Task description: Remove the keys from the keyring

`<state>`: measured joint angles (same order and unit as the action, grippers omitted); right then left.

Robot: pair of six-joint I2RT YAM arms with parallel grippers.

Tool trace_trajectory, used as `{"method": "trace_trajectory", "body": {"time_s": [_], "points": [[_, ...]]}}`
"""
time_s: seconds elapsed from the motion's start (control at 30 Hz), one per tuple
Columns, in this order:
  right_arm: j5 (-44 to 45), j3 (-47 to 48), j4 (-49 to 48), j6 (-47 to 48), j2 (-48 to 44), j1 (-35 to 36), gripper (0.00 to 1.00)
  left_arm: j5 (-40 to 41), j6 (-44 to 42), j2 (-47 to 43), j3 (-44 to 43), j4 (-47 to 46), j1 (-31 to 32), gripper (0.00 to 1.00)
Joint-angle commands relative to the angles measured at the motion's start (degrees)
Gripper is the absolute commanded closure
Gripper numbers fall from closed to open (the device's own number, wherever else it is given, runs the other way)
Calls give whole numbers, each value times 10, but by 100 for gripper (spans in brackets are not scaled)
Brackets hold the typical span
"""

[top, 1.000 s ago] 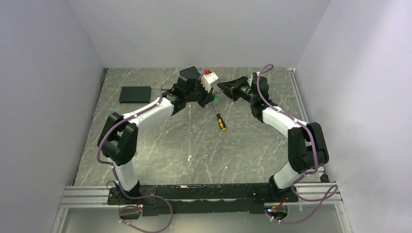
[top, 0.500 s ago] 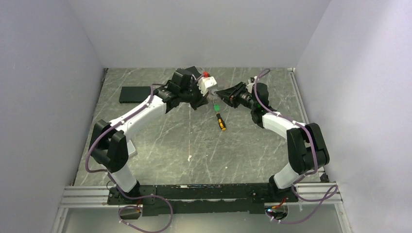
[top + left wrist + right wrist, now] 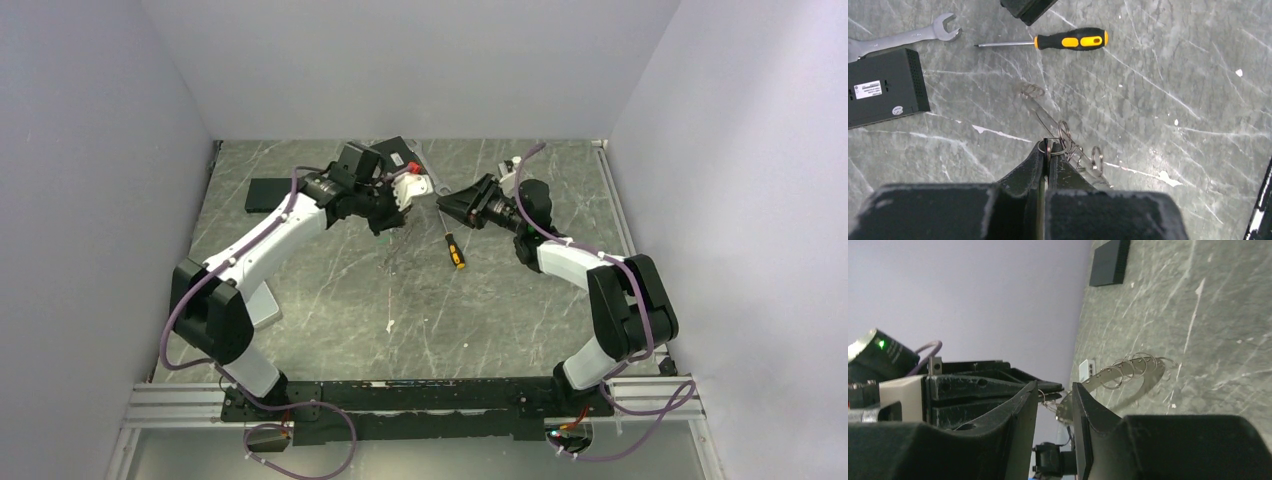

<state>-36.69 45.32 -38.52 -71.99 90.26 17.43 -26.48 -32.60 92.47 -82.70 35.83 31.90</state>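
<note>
Left arm has swung leftward; left gripper clamps shut on the keyring, a grip both wrist views show; right gripper jaws parted, empty; keys dangle just beyond, above the table.

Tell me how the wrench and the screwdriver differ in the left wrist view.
The wrench is bare silver metal; the screwdriver has a yellow-and-black handle on a thin shaft. The wrench runs off the left edge; the screwdriver shows whole. The wrench's open jaw faces right, the screwdriver's tip left. Both lie flat on the marble table, untouched.
</note>
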Motion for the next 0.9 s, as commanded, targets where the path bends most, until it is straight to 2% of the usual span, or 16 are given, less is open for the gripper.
{"method": "trace_trajectory", "body": {"time_s": [0.0, 0.17, 0.3, 0.6, 0.8, 0.87], "points": [[-44, 0, -71, 43, -2, 6, 65, -41, -66, -43, -39, 56, -13, 100], [-108, 15, -107, 105, 4, 5, 61, -58, -92, -49, -37, 90, -15, 100], [-172, 31, -105, 201, -4, 5, 55, -81, -100, -56, -35, 108, -17, 100], [-189, 70, 140, 544, -97, 6, 50, -145, -122, -66, -30, 159, -18, 100], [-169, 110, 281, 737, -130, 3, 37, -186, -142, -74, -33, 195, -18, 100], [-149, 119, 283, 760, -139, 1, 27, -192, -147, -75, -29, 202, -18, 100]]}}
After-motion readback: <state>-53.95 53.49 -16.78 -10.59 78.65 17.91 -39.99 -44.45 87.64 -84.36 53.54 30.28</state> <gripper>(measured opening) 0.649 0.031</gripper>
